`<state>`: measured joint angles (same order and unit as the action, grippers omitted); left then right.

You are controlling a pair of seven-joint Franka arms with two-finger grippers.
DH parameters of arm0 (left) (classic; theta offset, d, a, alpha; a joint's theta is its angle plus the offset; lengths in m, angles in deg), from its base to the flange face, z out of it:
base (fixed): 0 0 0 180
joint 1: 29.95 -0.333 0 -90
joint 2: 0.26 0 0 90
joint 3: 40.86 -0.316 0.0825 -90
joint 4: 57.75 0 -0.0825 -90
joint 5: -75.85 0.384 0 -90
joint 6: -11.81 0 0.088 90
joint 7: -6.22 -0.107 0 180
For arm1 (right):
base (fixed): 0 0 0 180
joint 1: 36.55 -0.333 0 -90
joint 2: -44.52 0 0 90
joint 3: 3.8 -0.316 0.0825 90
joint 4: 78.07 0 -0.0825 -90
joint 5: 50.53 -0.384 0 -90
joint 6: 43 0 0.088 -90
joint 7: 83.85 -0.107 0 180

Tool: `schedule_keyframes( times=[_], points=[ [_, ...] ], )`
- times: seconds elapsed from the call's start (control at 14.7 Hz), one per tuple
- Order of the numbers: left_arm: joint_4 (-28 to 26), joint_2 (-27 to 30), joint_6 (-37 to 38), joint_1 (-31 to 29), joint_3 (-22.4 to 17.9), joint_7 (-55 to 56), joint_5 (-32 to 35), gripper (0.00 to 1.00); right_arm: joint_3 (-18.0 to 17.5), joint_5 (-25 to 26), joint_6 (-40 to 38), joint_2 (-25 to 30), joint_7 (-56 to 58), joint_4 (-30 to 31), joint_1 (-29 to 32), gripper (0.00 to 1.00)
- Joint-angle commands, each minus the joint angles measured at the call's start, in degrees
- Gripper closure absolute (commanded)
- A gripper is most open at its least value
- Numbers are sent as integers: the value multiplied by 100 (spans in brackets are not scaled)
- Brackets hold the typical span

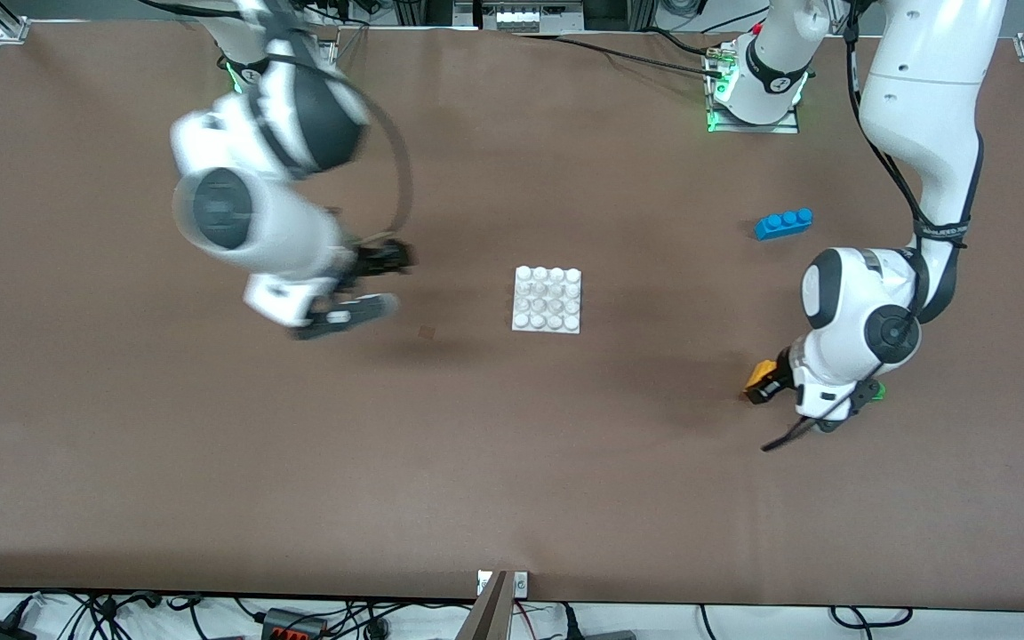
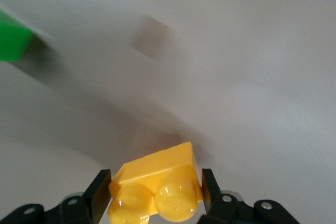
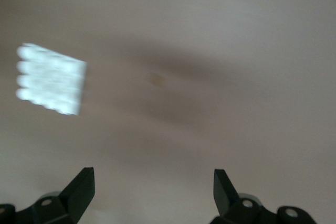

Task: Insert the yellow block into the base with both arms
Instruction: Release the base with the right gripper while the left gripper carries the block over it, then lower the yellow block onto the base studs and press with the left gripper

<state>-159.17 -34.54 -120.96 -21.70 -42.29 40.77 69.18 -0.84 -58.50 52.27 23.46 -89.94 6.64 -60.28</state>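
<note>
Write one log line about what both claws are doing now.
left claw: shut on yellow block, above table | right claw: open, empty, beside base | base: bare

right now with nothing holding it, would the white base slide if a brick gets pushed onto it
Probably. The white studded base lies flat and loose on the smooth brown table, thin and likely light, so sideways force could shift it. It looks rigid and too low to tip. The right gripper, fingers open, hangs beside it and could brace it.

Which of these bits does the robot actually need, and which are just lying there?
Needed: yellow block, held by the left gripper; white base; right gripper, open over the table.
Lying about: blue brick; green brick.
</note>
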Motion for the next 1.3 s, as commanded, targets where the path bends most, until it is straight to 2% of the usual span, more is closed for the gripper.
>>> schedule_keyframes(
  times=[0.0,0.07,0.27,0.41,0.55,0.68,0.82,0.89,1.02,1.09,1.23],
  points=[
    [-124,631,522,-51,388,-615,-28,51,265,803,-901,558,571,81,596,0],
    [-97,728,680,-43,520,-695,7,51,310,980,-1105,725,922,72,746,0],
    [-1,782,831,106,1091,-748,332,54,434,903,-1160,1374,1408,150,1351,0],
    [140,765,831,185,1547,-731,341,54,84,894,-1046,1832,1777,509,2080,0],
    [280,677,779,352,1917,-696,350,54,56,903,-1001,2061,1805,598,2338,0],
    [334,580,700,930,1928,-634,490,54,3,903,-792,2255,1813,1045,2461,0],
    [342,449,621,1344,1910,-372,945,54,-294,763,-799,2335,1813,1109,2794,0],
    [342,361,473,1485,1901,-188,1174,55,-322,762,-826,2335,1796,1074,2787,0],
    [334,194,226,1548,1910,16,1544,55,-305,692,-730,2265,1586,1056,2804,0],
    [334,124,199,1557,1919,25,1676,56,-278,500,-686,2177,1507,1012,2848,0],
    [334,71,164,1574,1910,8,1704,57,-313,437,-650,2203,1410,1003,2787,0]
  ],
)
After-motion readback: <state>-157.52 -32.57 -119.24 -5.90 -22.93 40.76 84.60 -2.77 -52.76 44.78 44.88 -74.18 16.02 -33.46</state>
